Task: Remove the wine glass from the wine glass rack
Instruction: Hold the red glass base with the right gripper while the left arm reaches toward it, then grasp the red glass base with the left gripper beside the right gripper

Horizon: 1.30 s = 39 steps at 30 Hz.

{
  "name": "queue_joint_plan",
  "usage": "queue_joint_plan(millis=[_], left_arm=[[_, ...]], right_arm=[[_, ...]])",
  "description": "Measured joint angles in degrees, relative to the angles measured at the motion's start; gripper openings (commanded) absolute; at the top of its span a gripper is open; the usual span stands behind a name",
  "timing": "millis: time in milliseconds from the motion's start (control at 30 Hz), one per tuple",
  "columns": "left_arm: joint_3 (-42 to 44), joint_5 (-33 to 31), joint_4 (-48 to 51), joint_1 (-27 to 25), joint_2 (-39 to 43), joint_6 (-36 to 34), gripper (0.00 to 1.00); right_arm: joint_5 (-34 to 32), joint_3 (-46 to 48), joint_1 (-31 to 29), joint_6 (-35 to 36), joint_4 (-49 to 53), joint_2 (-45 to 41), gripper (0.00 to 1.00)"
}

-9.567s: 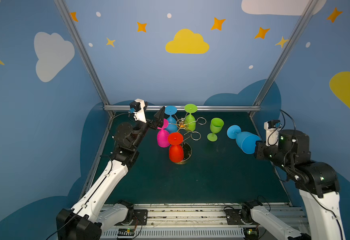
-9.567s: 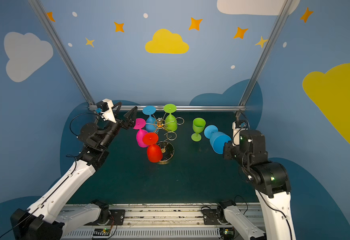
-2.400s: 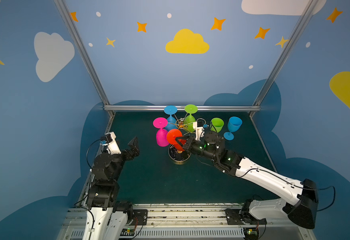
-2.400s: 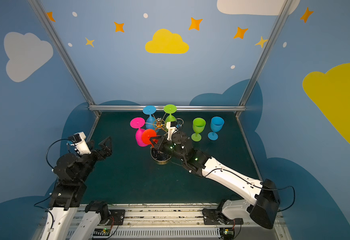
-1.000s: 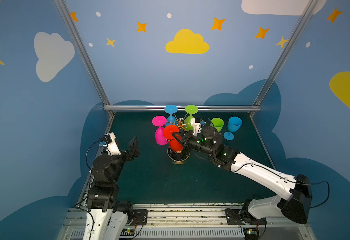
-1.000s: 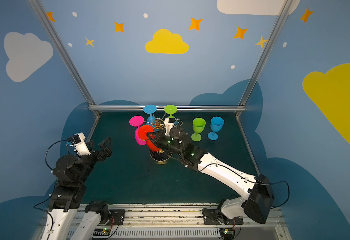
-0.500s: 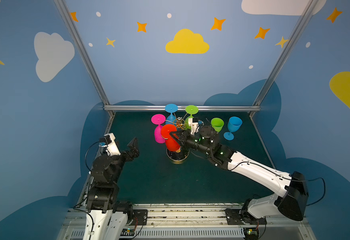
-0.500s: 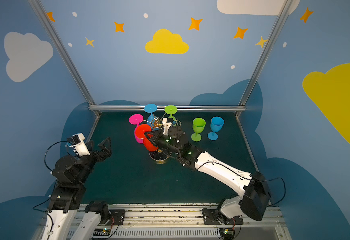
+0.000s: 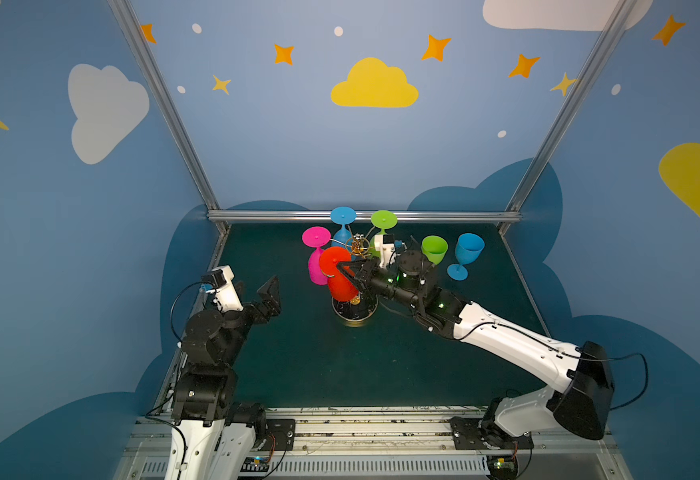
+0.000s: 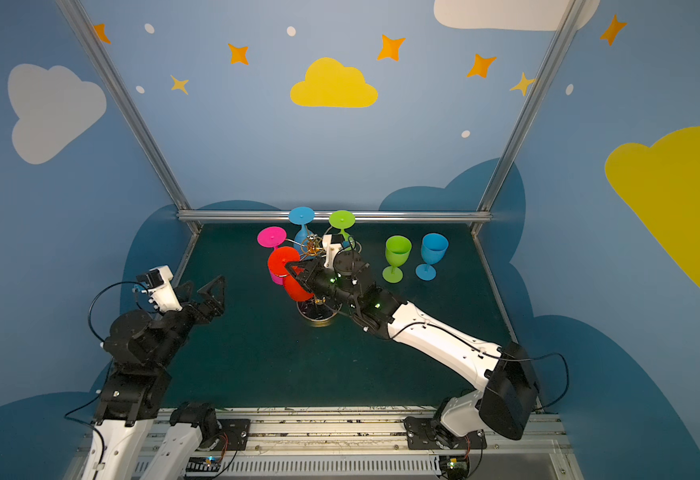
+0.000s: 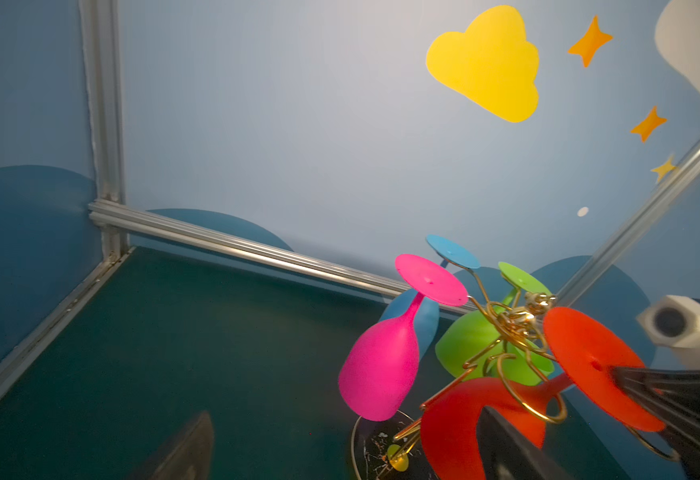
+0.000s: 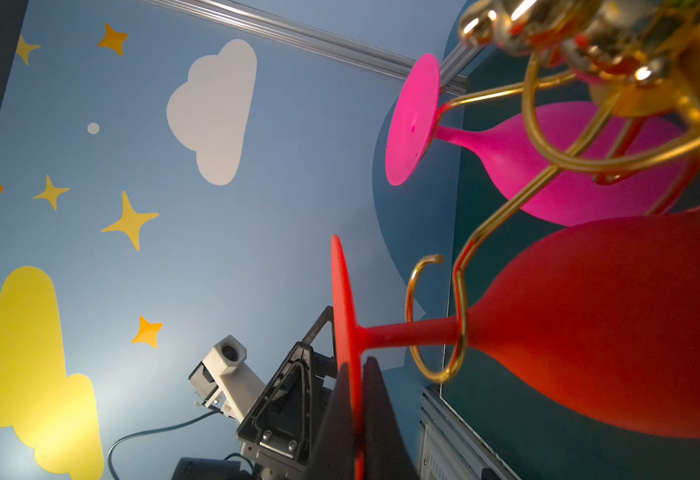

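Red wine glass point(image 9: 340, 291): hangs bowl-down on the wine glass rack point(image 11: 514, 320), stem inside a gold loop, not yet off.
Right gripper point(image 12: 358, 374): clamped on the glass's flat foot, seemingly to draw the stem out through the loop's open end.
Rack's other arms: pink glass point(image 11: 381, 365), hanging blue glass point(image 9: 343, 216), hanging green glass point(image 9: 383, 219), all inverted.
Beside the rack: upright green glass point(image 9: 434, 249), upright blue glass point(image 9: 469, 248); both look empty, as far as the angle shows.
Left gripper point(image 10: 200, 291): jaws apart, empty, well away.
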State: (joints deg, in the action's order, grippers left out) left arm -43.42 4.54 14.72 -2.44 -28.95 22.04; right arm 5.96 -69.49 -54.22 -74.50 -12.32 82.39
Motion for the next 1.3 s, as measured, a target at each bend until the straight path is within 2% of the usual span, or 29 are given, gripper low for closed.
queue_joint_plan(millis=[333,600,700,967,1300], left_arm=[[-13.6,21.14,2.19,-0.63,-8.41,7.13,0.67],[-19.34,37.33,3.45,-0.17,-14.99,14.58,0.54],[-19.45,41.88,3.21,0.55,-17.09,17.27,0.54],[-19.06,48.5,3.26,1.57,-22.16,20.39,0.5],[-19.06,50.97,3.19,1.68,-26.49,20.15,0.46]], right_arm=[[1.42,0.0,0.17,0.98,-0.11,0.09,0.0],[2.86,0.0,0.63,2.12,-0.09,0.09,0.0],[3.23,0.0,0.72,2.82,-0.07,0.09,0.0],[4.72,0.02,1.25,3.41,-0.09,0.09,0.0],[6.54,0.02,1.29,3.93,-1.31,0.09,0.0]])
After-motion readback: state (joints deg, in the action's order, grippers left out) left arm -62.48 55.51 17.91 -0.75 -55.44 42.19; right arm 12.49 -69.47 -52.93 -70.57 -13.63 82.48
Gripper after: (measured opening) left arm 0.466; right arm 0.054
